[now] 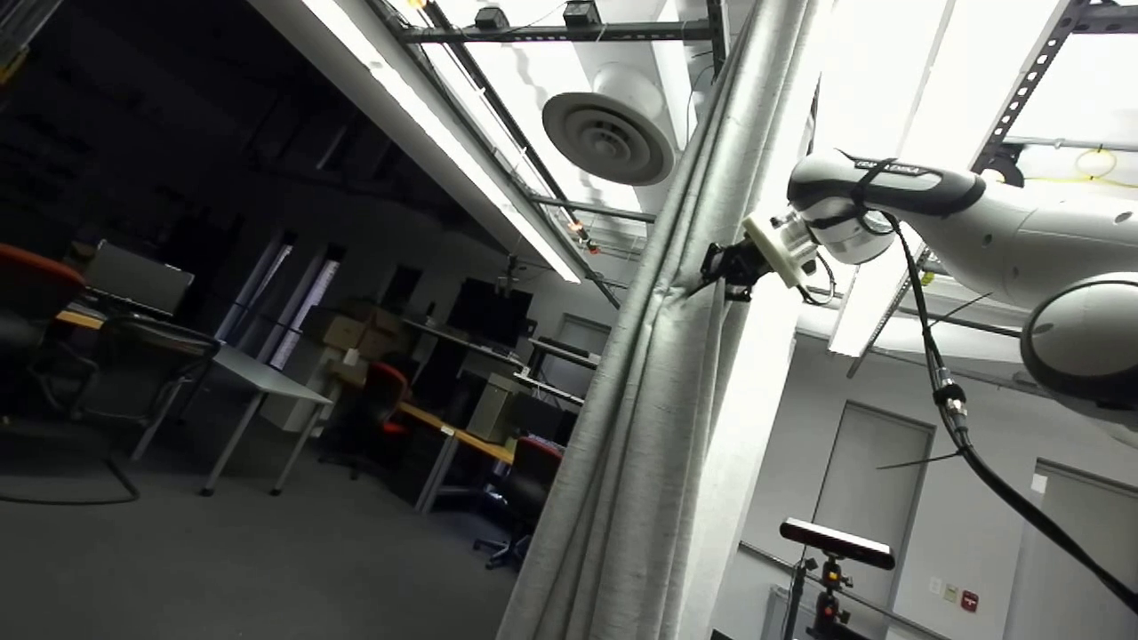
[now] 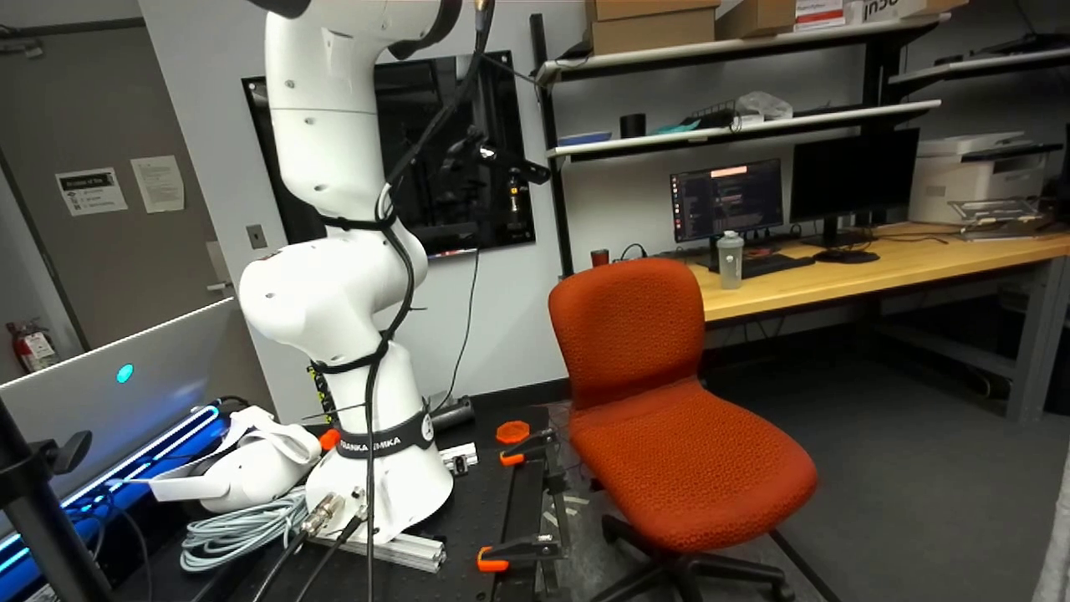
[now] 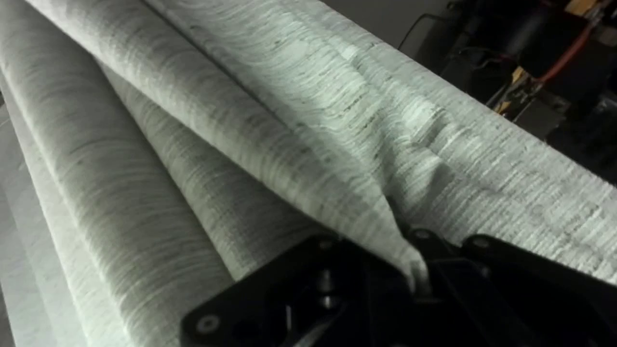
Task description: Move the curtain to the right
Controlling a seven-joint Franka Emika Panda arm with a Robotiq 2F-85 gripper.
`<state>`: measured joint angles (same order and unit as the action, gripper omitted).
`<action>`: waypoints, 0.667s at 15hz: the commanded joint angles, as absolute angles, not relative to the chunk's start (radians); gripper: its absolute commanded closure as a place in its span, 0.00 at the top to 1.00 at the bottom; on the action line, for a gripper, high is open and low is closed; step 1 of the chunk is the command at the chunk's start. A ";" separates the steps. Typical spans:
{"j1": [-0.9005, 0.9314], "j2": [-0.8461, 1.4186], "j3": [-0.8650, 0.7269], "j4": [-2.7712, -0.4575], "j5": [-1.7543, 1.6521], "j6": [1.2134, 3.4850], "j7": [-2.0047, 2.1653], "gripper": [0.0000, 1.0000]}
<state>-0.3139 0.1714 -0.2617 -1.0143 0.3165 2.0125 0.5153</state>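
The curtain is a tall grey-white drape with long folds, slanting across the middle of an exterior view. My gripper reaches it from the right, and the fabric puckers at the fingertips. In the wrist view, the curtain fills most of the picture. One fold narrows to a point and runs in between the black fingers of the gripper, which are shut on it. The fingertips are partly hidden in dark shadow and by cloth. Another exterior view shows the arm's base, with the gripper out of view.
A camera on a stand is below the arm, right of the curtain. A black cable hangs from the arm. A metal ceiling frame is near the curtain's top. An orange chair stands beside the robot's table.
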 commanded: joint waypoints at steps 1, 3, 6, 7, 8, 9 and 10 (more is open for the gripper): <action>-0.231 0.115 -0.240 -1.105 0.131 2.010 0.471 0.01; -0.197 0.087 -0.226 -1.148 0.055 2.006 0.467 0.01; -0.166 0.037 -0.205 -1.223 0.001 2.008 0.456 0.01; -0.160 0.021 -0.199 -1.246 -0.008 2.009 0.454 0.01; -0.153 0.004 -0.194 -1.271 -0.019 2.013 0.456 0.01; -0.148 -0.011 -0.189 -1.293 -0.031 2.016 0.459 0.01; -0.145 -0.026 -0.183 -1.315 -0.041 2.019 0.464 0.01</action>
<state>-0.1598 0.0420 -0.1941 -1.1804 0.0061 2.0126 0.4727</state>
